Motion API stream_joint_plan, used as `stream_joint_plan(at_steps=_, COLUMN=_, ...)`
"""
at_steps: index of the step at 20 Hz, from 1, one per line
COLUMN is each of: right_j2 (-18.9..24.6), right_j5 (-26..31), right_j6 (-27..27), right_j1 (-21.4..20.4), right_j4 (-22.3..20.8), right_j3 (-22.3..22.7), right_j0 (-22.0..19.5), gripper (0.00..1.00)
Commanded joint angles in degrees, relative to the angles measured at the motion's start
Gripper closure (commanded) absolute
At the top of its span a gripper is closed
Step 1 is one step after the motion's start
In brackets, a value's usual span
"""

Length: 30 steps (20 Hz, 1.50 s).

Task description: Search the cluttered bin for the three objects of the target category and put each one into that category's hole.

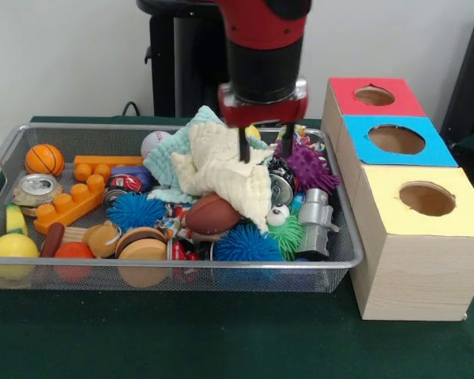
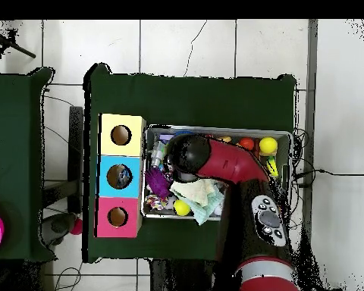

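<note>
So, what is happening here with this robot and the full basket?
The robot arm has its gripper above the wire basket, with open fingers clear of a cream cloth that lies on top of the pile of toys. Nothing is lifted. Beside the basket stand three wooden boxes with holes, a red box, a blue box and a yellow box. Something can be seen in the blue box's hole.

bench (image 2: 192, 98): green, dark | bin (image 2: 219, 129): wire, right of three boxes | boxes along bench's left edge: yellow box (image 2: 109, 125), blue box (image 2: 108, 186), red box (image 2: 108, 227), each with a round hole | red arm (image 2: 234, 170) over bin, hiding gripper | cream cloth (image 2: 208, 193), purple spiky ball (image 2: 158, 182), yellow ball (image 2: 268, 144) in bin
</note>
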Motion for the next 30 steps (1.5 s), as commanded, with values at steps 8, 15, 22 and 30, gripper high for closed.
stream_joint_plan(at_steps=8, right_j2=10.5, right_j5=-10.8, right_j6=-13.6, right_j1=9.6, right_j4=-18.6, right_j3=-4.3, right_j0=-8.7, gripper=0.0)
stream_joint_plan(at_steps=15, right_j2=13.5, right_j5=-7.6, right_j6=-4.4, right_j1=17.1, right_j4=-15.3, right_j3=-2.5, right_j0=-14.2, gripper=0.0)
stream_joint_plan(at_steps=22, right_j2=15.3, right_j5=0.4, right_j6=-1.2, right_j1=17.4, right_j4=-11.2, right_j3=-2.0, right_j0=-15.6, gripper=0.0)
stream_joint_plan(at_steps=30, right_j2=16.5, right_j5=-5.5, right_j6=-2.2, right_j1=17.3, right_j4=-13.1, right_j3=-0.3, right_j0=-16.6, gripper=1.0)
